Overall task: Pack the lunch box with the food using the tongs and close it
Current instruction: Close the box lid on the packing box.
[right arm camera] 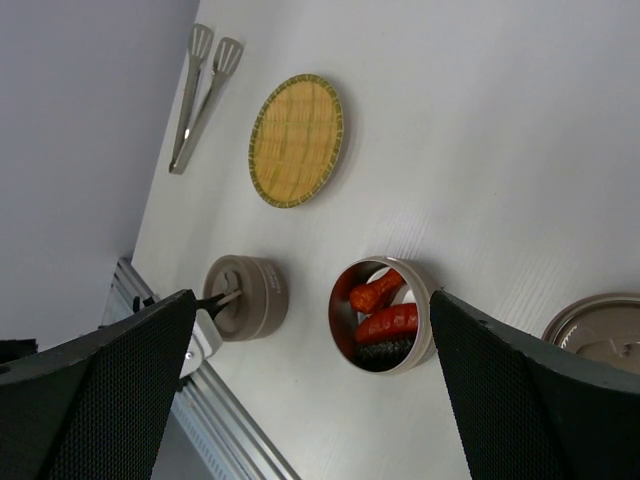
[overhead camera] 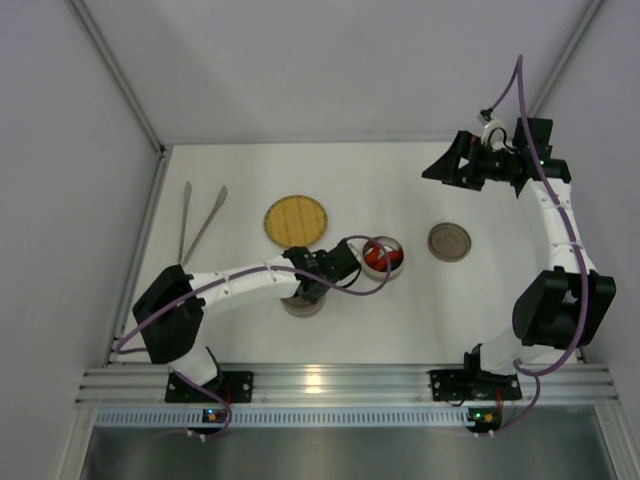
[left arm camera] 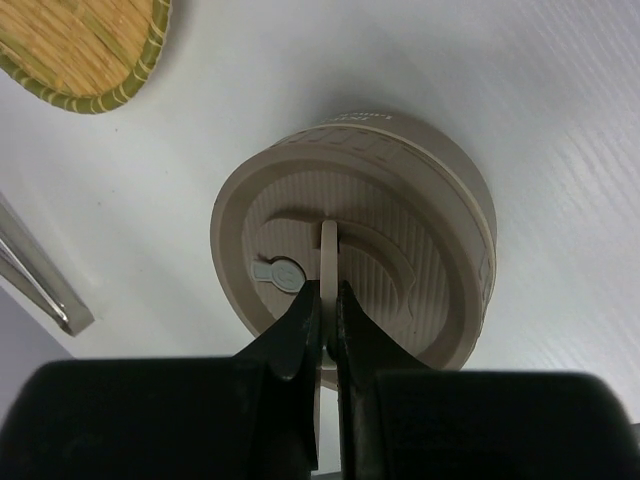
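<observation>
The lunch box shows as separate round beige parts. An open tier (overhead camera: 383, 257) (right arm camera: 420, 300) holds the food: red-orange pieces (right arm camera: 385, 322) and a dark-wrapped roll (right arm camera: 380, 352). A lidded tier (overhead camera: 302, 303) (left arm camera: 420, 180) (right arm camera: 262, 300) stands near the left arm. My left gripper (overhead camera: 312, 288) (left arm camera: 325, 295) is shut on the upright handle tab (left arm camera: 329, 245) of that tier's lid. The tongs (overhead camera: 200, 222) (right arm camera: 200, 95) lie on the table at the far left, untouched. My right gripper (overhead camera: 470, 165) (right arm camera: 315, 385) hangs open, high over the back right, with nothing in it.
A round yellow woven plate (overhead camera: 296, 220) (right arm camera: 296, 140) (left arm camera: 90, 50) lies bare behind the lidded tier. A loose beige lid (overhead camera: 449, 241) (right arm camera: 600, 330) rests right of the open tier. White walls enclose the table; an aluminium rail (overhead camera: 340, 380) runs along the near edge.
</observation>
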